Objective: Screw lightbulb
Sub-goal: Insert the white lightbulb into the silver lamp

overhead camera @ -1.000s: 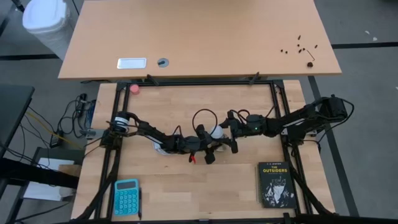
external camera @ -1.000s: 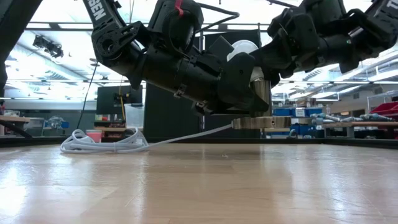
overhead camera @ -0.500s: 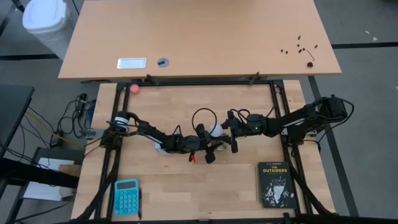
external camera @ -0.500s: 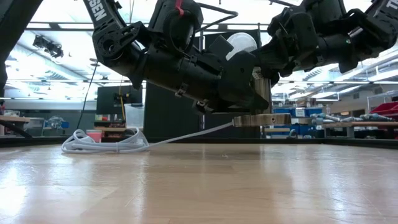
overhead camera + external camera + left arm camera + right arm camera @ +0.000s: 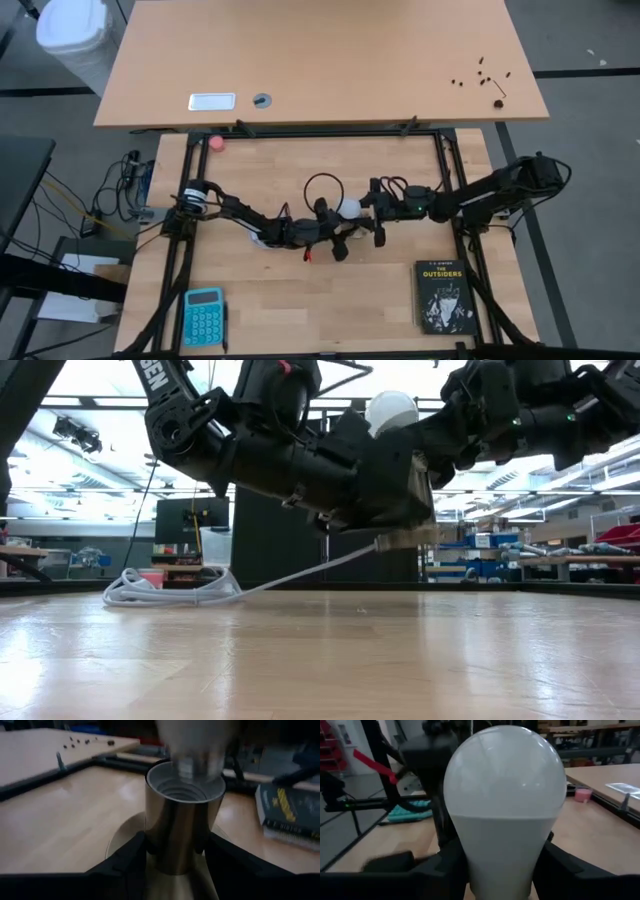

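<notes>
Wooden counter (image 5: pixel 300 300) mid-room, workshop shelves behind. Lightbulb (image 5: pixel 505 815) held above counter centre, screw base down over mouth of metal socket (image 5: pixel 182 827). Right tool (image 5: pixel 495 865) pinching lightbulb's lower body. Left tool (image 5: pixel 175 852) clamped around socket barrel, lifted off counter. White cord (image 5: pixel 170 588) trailing from socket to coil. Book (image 5: pixel 442 296), calculator (image 5: pixel 203 315) near front edge.

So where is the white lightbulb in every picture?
High view: the lightbulb is mid-table, where the two arms meet.
Low view: its globe peeks out up top between the dark arms.
Left wrist view: a blurry pale shape just above the metal socket.
Right wrist view: it fills the middle.
Shared landmark: the metal socket, right under the bulb.
</notes>
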Motion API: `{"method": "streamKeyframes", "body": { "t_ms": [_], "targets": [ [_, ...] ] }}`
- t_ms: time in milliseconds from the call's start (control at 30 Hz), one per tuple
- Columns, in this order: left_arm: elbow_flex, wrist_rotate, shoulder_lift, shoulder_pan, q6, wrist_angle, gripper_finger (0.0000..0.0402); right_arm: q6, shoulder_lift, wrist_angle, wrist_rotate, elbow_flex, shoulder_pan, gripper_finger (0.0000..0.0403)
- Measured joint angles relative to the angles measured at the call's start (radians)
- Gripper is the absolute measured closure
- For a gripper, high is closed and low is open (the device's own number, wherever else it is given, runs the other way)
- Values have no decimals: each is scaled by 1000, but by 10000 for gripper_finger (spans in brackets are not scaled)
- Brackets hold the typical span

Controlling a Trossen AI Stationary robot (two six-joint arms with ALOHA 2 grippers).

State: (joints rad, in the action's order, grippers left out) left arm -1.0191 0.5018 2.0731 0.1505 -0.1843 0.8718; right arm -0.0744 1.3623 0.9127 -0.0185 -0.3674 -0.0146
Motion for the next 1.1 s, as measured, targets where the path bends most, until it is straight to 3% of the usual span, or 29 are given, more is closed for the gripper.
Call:
{"method": "streamKeyframes", "body": {
  "t_ms": [333, 1100],
  "targets": [
    [-1, -45, 0, 0, 13, 25, 213, 60, 42, 104, -90, 14, -50, 215],
    [0, -15, 2, 1, -37, 3, 213, 30, -36, -113, -100, 14, -76, 216]
  ]
}}
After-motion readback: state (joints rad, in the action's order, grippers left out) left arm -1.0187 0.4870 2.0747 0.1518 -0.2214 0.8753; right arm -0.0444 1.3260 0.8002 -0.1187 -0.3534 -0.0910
